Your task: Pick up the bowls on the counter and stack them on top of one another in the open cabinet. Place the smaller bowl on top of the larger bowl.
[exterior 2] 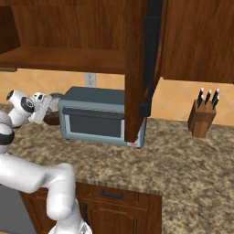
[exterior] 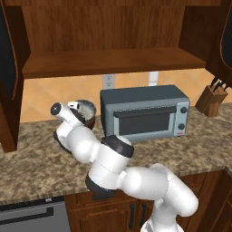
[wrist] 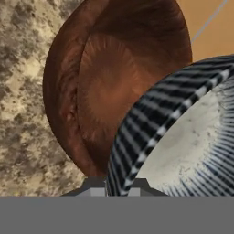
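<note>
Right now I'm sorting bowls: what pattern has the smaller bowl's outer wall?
Dark with pale stripes on the smaller bowl, clearest in the hand view.

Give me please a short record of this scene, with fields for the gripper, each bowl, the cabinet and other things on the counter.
gripper: shut on the rim of the smaller bowl
smaller bowl: grey, speckled inside, held above the larger bowl
larger bowl: dark brown, on the counter
cabinet: open, shelf bare
other things: toaster oven right of the bowls; knife block further right
</note>
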